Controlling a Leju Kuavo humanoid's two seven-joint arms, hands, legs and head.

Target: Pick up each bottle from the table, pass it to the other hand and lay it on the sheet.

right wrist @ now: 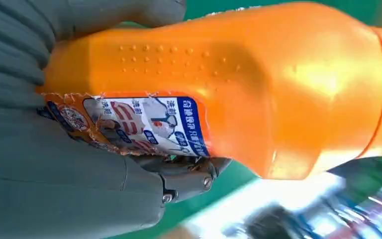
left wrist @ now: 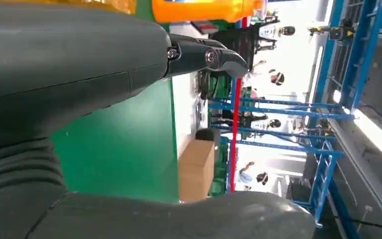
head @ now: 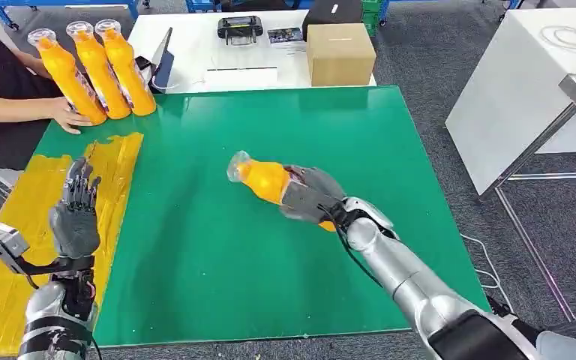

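Over the middle of the green tabletop we see the right hand gripping an orange bottle, fingers wrapped round its lower body, clear cap end pointing toward the far left, bottle tilted and lifted off the mat as far as we can tell. Right wrist view shows its blue-and-white label with Chinese characters, too small for us to read, plus a patch of raised dots on the orange plastic. Left hand hovers above the yellow sheet at the tabletop's left edge, fingers apart and pointing up, holding nothing. Three more orange bottles stand upright at the far left corner, a person's hand touching the nearest one. Behind, on a white table, sits a cardboard box.
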